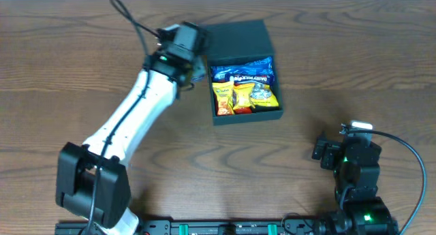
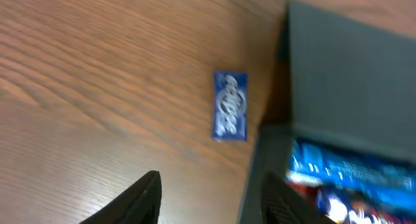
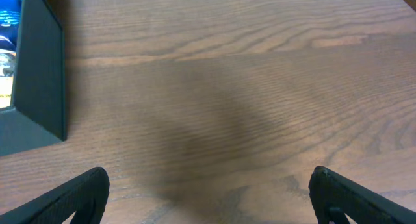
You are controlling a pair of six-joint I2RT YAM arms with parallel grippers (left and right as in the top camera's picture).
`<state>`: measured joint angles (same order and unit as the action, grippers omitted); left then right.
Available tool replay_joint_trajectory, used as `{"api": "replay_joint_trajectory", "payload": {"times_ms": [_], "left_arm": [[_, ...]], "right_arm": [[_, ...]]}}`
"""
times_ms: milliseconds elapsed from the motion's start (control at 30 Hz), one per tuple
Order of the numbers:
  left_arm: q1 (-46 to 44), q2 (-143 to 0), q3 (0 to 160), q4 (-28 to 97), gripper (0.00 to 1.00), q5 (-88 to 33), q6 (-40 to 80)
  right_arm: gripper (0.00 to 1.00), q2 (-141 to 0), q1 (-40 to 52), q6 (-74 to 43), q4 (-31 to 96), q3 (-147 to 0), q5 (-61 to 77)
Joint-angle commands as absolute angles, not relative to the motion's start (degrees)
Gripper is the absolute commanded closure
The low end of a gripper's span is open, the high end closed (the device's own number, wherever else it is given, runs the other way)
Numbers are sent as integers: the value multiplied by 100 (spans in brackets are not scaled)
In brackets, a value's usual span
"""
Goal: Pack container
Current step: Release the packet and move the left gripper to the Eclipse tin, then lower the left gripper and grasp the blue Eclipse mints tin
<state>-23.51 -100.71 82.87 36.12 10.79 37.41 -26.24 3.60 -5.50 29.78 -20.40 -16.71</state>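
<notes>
Now | container (image 1: 238, 37): dark teal, square, lid open | snack packets (image 1: 245, 88) inside

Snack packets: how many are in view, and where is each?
6. Two blue packets lie in the container; three yellow-orange packets sit in a row beside them; a small blue packet lies on the table outside. More may be hidden beneath.

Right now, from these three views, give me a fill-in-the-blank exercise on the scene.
1. The lid of the container stands ____.
2. The small packet on the table beside the container is coloured ____.
3. The open gripper nearest that packet belongs to the ____ arm.
4. The right gripper is open and holds ____.
Missing words: open; blue; left; nothing.
</notes>
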Motion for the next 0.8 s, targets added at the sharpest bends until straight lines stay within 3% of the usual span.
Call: {"api": "replay_joint_trajectory", "payload": {"times_ms": [0, 300, 467, 767], "left_arm": [[-2110, -10132, 8353, 3553, 51, 762, 3564], [-2040, -11115, 9188, 3747, 51, 440, 3295], [-2027, -11629, 9448, 3883, 46, 438, 3223], [-2027, -12283, 9448, 3474, 20, -113, 2995]], "right_arm": [[1, -2615, 336, -620, 2982, -2018, -1712], [1, -2617, 336, -620, 2982, -2018, -1710], [1, -2615, 336, -620, 2982, -2018, -1712], [1, -2615, 336, -620, 2982, -2018, -1712]]}}
